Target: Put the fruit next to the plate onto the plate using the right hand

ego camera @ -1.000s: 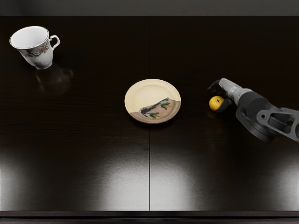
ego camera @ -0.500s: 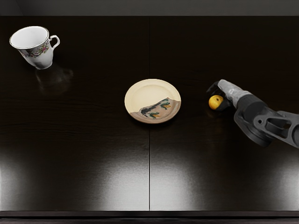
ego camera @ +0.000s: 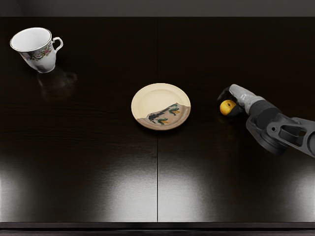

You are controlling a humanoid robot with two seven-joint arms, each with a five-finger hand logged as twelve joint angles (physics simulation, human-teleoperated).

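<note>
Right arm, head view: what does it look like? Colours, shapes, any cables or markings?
The right arm is grey metal: a bulky dark-grey rounded joint housing with cut-outs, then a lighter, tapered wrist section. The right hand is black. No cables or markings show.

Glossy near-black table [ego camera: 98, 147], pale glare streaking its six o'clock side. Up at ten o'clock, a white cup [ego camera: 35, 48] with a floral band. Centre: a cream plate [ego camera: 152, 96], brown across its lower part, with a green-and-dark painted motif. At its three o'clock, a yellow-orange fruit [ego camera: 227, 107] and the grey-and-black right hand [ego camera: 235, 98].
</note>
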